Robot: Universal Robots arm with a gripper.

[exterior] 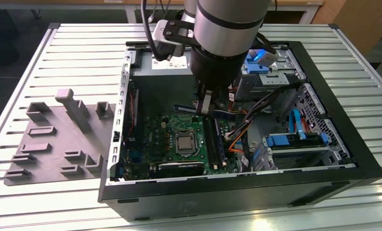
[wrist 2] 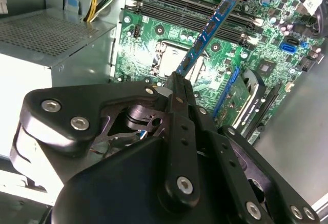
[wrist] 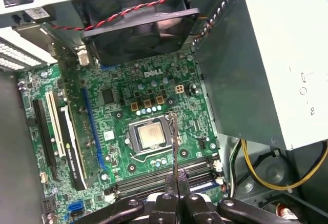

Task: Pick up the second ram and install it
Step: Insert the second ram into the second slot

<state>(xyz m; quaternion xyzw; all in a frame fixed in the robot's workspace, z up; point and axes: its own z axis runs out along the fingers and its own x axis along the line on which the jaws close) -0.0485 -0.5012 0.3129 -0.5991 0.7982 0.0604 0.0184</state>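
Jaws of the gripper (wrist 2: 175, 83) clamp the second ram (wrist 2: 207, 29) inside the open computer case (exterior: 242, 192), above the green motherboard (wrist 2: 148, 55), with the arm (exterior: 229, 29) pointing down.

The second ram (wrist 2: 208, 32) is dark blue with black chips; the motherboard (wrist 2: 138, 60) is green; the end effector (wrist 2: 173, 80) black; the tabletop (exterior: 75, 53) silver with parallel ribs.

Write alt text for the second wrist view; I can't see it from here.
The gripper, black and close to the camera, is shut on the middle of a blue memory stick that reaches out over the green motherboard and its black memory slots. A grey power supply box stands beside the board.
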